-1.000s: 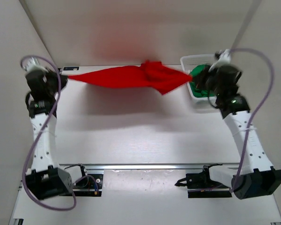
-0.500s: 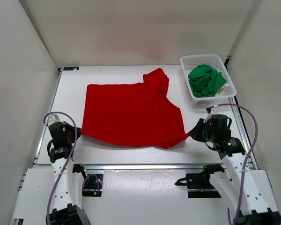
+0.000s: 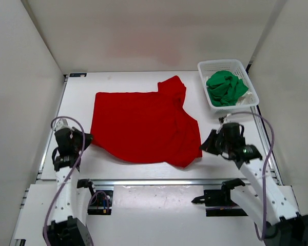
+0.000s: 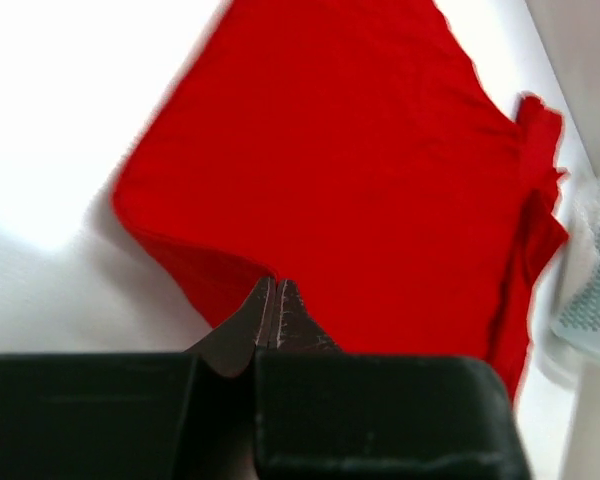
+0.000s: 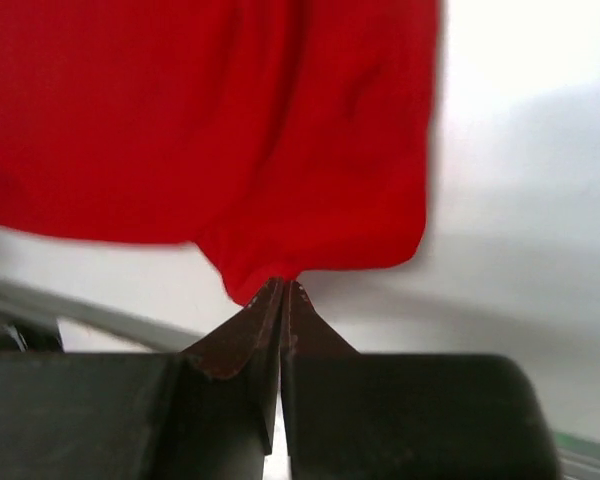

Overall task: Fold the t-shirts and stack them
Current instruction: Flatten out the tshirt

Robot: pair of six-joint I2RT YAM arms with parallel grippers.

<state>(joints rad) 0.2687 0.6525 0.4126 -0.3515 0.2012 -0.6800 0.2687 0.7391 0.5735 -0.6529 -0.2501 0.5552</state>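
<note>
The red t-shirt (image 3: pixel 143 123) lies spread flat on the white table, one sleeve bunched at its far right. My left gripper (image 3: pixel 88 138) is shut on its near left corner; the left wrist view shows the closed fingertips (image 4: pixel 275 287) at the cloth's edge (image 4: pixel 360 170). My right gripper (image 3: pixel 205 146) is shut on the near right corner, which draws to a point at the jaws (image 5: pixel 284 288) in the right wrist view (image 5: pixel 230 130). The green t-shirt (image 3: pixel 226 87) is crumpled in the basket. A bit of pale cloth (image 3: pixel 247 99) shows under it; the white t-shirt is otherwise hidden.
The white mesh basket (image 3: pixel 218 64) stands at the far right of the table and shows blurred at the right edge of the left wrist view (image 4: pixel 592 290). White walls close the table on three sides. A metal rail (image 3: pixel 159 181) runs along the near edge.
A second ago both grippers held the red shirt stretched in the air at the far side. They have drawn it down flat onto the table, and then shifted slightly inward, slackening its near edge.
</note>
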